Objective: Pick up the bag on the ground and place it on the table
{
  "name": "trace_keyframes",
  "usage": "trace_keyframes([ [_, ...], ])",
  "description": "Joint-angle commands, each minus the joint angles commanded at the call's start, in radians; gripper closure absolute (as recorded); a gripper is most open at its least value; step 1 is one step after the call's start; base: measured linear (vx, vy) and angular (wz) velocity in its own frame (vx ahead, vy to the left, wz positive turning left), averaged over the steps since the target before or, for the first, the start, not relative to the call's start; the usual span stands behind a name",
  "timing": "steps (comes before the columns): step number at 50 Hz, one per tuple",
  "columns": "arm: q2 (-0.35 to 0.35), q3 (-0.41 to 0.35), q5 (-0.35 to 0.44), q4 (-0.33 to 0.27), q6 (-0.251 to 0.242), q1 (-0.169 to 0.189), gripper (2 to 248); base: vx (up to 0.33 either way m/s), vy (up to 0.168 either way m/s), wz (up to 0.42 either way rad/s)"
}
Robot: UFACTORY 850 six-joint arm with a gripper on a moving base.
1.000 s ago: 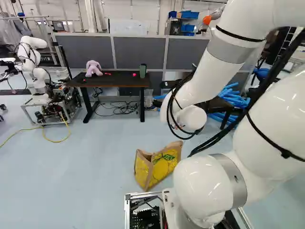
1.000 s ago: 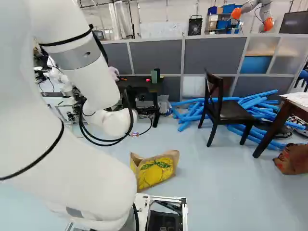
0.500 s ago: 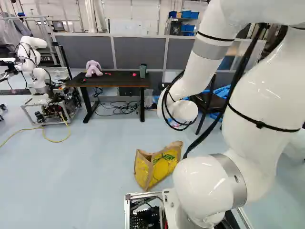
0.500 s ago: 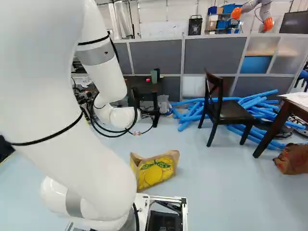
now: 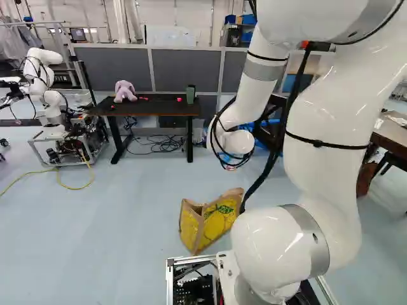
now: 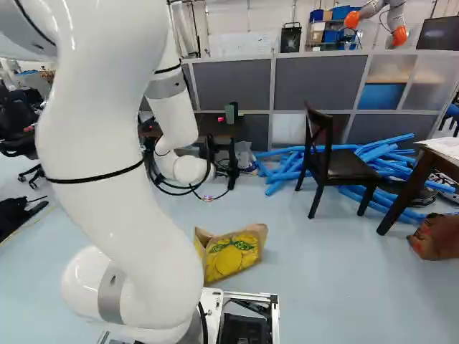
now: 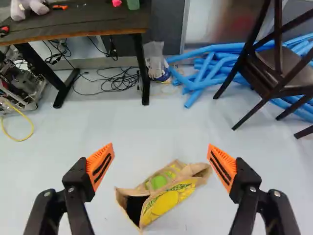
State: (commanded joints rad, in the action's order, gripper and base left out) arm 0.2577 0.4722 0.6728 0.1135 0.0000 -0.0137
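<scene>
Item: 1 bag [image 7: 168, 201], tan/yellow, on floor [image 7: 146, 127] ahead of & btwn fingers [image 7: 100, 167], these wide apart w/ nothing held; prob light, soft-sided, apt to crumple, so best pinched at top edge nr mid.

- The place was a robotics lab, fitted out in a large shared room.
- A white robot arm [image 5: 324, 127] rose in the foreground, and another robot [image 5: 46, 70] of its kind stood at the left of the left base view, on a metal-framed base [image 5: 71, 149] packed with electronics.
- Beyond the grey partitions [image 5: 181, 70], the right base view showed a further arm with orange parts [image 6: 399, 34], near shelves with blue bins [image 6: 341, 13].
- Loose black cables [image 5: 156, 145] lay tangled under a dark desk [image 5: 162, 108].
- Long blue tubes [image 7: 210, 49] were heaped on the plain, pale floor [image 5: 114, 222], like workshop stock.
</scene>
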Motion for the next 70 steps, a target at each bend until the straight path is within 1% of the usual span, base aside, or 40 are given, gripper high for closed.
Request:
trace_keyframes([
  [9,0.064,0.051,-0.03,0.012,0.0,0.0,3,0.0,0.0,0.0],
  [26,0.175,0.14,-0.074,0.014,0.0,0.004,3,0.0,0.0,0.0],
  [47,0.264,0.192,-0.137,0.014,0.0,0.005,3,0.0,0.0,0.0],
  [59,0.323,0.235,-0.175,0.014,0.0,0.008,3,0.0,0.0,0.0],
  [70,0.368,0.262,-0.186,0.014,0.006,0.009,3,0.0,0.0,0.0],
])
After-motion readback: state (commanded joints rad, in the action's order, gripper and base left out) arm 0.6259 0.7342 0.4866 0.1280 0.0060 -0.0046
